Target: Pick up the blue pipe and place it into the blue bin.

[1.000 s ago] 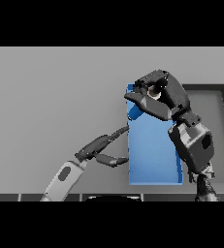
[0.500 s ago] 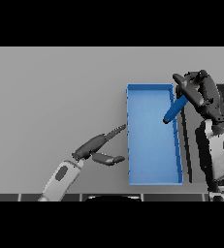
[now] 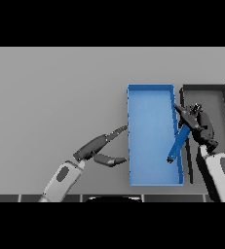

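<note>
At the right side of the blue bin (image 3: 150, 136), the right hand (image 3: 197, 125) holds the top end of the blue pipe (image 3: 178, 144), with its fingers curled round it. The pipe hangs slanted, its long way running from the hand down and to the left, so its low end sits over the bin floor just inside the right wall. It looks ready to be let go there. The left hand (image 3: 100, 148) waits with straight fingers just beside the bin's left wall, farther from the pipe.
</note>
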